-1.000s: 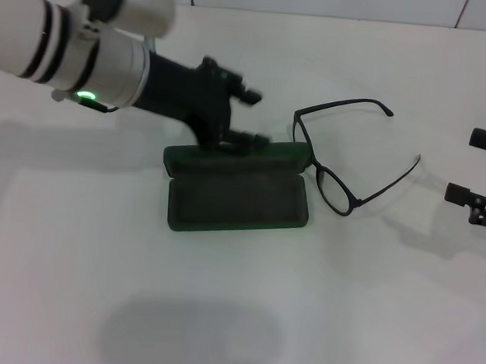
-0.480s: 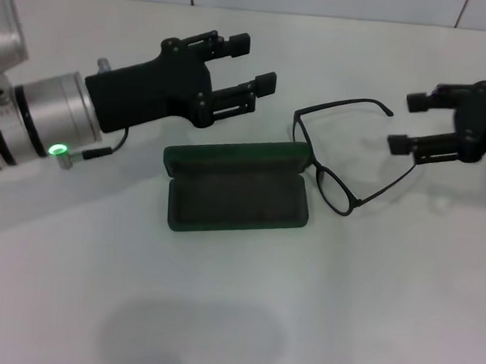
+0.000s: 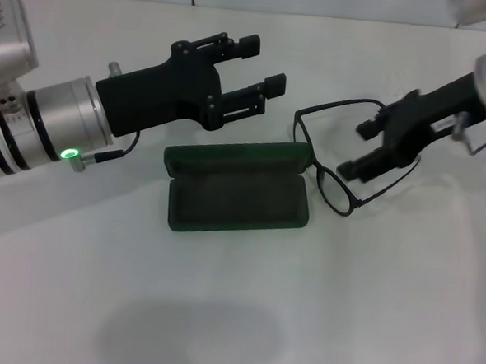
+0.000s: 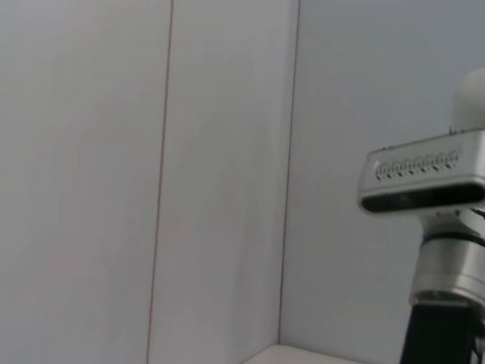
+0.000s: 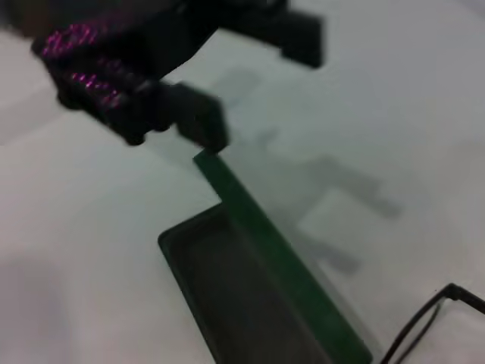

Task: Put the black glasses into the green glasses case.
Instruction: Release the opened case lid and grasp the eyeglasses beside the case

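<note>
- Spreading across the whole head view is the white table (image 3: 317, 318), which carries everything else.
- Reaching in from the robot's left is the left arm (image 3: 32, 128), white and silver with a green light near the wrist; its black left gripper (image 3: 262, 65) hangs above the table behind the case, fingers spread apart and holding nothing. The right wrist view shows this same gripper (image 5: 250, 83) beyond the case's lid edge, again with a gap between its fingers.
- Lying open near the middle of the table is the green glasses case (image 3: 236, 188): the dark-lined tray faces up and the lid stands along the far side. Nothing rests in the tray. The right wrist view shows the case (image 5: 258, 273) from close by, with its green lid rim and dark inside.
- Coming in from the robot's right is the right gripper (image 3: 367, 147), black, over the black glasses; its two fingers stand apart, one by the far temple arm and one by the near temple arm. Whether either finger touches the frame cannot be told.
- Resting on the table just beside the case's right end are the black glasses (image 3: 335, 186), outside the case, temple arms unfolded and pointing right, one lens near the case's corner. A piece of the frame (image 5: 424, 318) shows in the right wrist view.
</note>
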Motion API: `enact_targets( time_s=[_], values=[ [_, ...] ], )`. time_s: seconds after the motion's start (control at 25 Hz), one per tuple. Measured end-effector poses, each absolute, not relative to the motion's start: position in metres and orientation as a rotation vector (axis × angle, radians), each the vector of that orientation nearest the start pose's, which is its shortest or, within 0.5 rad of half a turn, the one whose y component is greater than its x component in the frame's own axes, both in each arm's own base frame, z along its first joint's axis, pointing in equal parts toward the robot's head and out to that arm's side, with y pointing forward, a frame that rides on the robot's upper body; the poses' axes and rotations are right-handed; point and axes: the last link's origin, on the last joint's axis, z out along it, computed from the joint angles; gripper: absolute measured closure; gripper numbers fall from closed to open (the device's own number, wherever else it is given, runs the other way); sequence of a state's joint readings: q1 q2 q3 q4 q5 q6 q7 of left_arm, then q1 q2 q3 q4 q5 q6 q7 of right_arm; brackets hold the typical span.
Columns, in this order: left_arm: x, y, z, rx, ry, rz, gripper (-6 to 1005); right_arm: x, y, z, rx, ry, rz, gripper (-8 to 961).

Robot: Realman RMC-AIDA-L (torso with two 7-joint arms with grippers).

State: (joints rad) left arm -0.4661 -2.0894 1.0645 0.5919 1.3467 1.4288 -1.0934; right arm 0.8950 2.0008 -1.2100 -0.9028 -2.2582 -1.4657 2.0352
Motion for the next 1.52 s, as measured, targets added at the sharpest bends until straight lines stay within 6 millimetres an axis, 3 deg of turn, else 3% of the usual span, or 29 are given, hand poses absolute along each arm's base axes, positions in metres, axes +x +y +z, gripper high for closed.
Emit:
enact_targets(
  time_s=[0.2, 0.8, 1.52],
  values=[
    [-0.220, 0.342, -0.011, -2.483, -0.337, -1.067, 323, 0.116, 0.407, -0.024, -2.964, 0.443, -0.276, 144],
    [-0.225, 0.347, -0.006, -2.501, -0.421, -1.041, 322, 0.090, 0.411, -0.038, -2.982, 0.473, -0.520, 143],
    [-0.230, 0.347, -0.006, -2.500, -0.457, -1.005, 320, 0.092, 0.420, -0.048, -2.891, 0.461, -0.555, 144]
  ],
)
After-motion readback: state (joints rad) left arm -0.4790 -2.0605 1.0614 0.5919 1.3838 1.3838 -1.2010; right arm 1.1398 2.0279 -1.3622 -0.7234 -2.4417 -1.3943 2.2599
